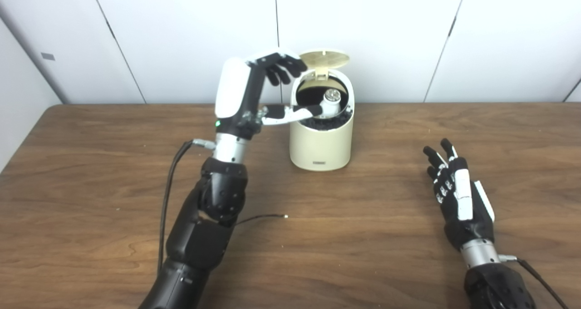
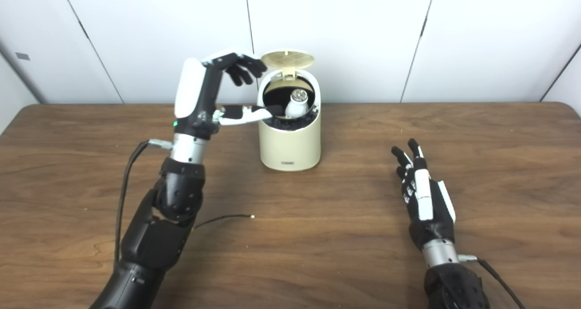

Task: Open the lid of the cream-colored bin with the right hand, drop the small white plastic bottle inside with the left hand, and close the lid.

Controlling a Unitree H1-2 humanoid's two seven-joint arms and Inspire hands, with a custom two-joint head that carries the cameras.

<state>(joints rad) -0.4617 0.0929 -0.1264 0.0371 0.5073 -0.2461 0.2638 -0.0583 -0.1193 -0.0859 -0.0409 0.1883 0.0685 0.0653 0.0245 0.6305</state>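
A cream-colored cylindrical bin [image 1: 321,141] stands near the back edge of the wooden tabletop [image 1: 363,236], its round lid [image 1: 325,59] tipped up. A small white plastic bottle [image 1: 330,102] sits inside the opening. The left hand [image 1: 268,91] is curled beside the rim, holding nothing. The right hand [image 1: 458,195] hovers upright and spread toward the tabletop's right edge.

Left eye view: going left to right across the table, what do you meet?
Left hand raised by the bin → cream-colored bin with its lid up and the small white plastic bottle inside → right hand hovering open above the table.
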